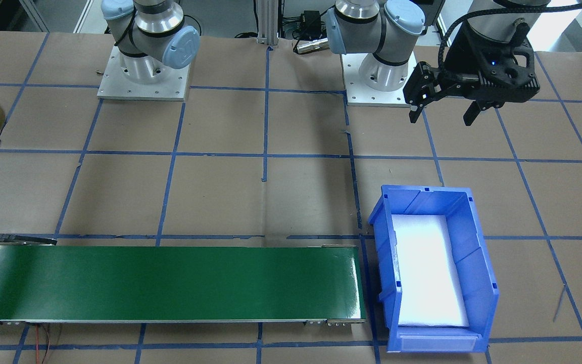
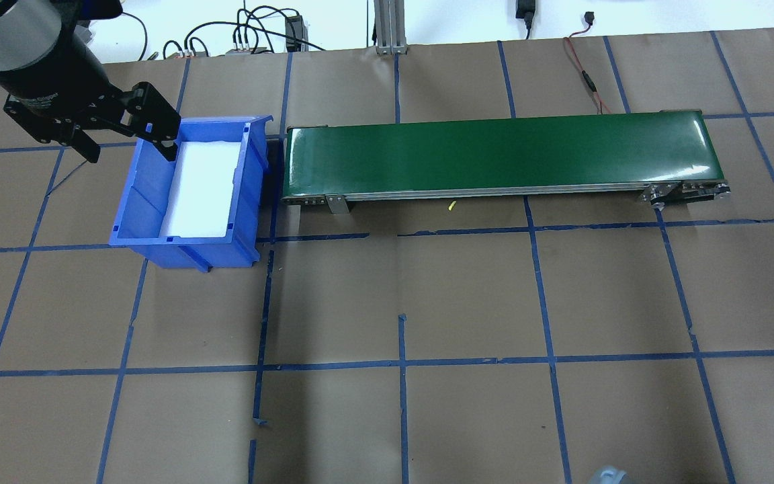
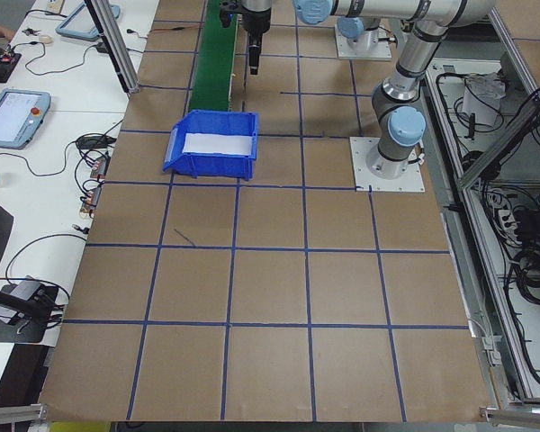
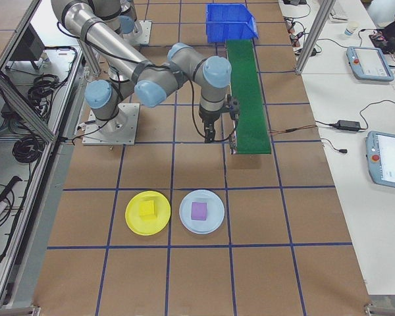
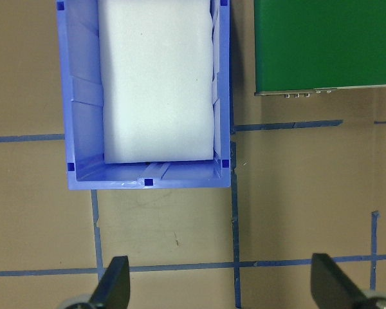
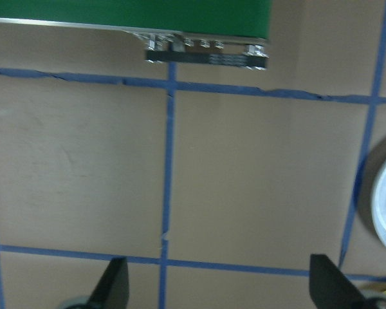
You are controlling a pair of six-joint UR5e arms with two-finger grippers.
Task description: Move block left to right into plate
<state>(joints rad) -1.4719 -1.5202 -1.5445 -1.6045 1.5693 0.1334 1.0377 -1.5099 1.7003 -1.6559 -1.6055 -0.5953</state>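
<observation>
Yellow cube on the yellow plate

The round, low-rimmed bright-yellow plate (image 4: 147, 212) carries a yellow cube block (image 4: 147, 209); left hand (image 5: 220, 283) and right hand (image 6: 217, 286) both gape wide, holding nothing.

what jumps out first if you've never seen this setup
The long green belt across the table, with a blue bin holding white foam at its end by the open left gripper. Past the other end sit a yellow plate and a pale plate, each holding a block.
</observation>
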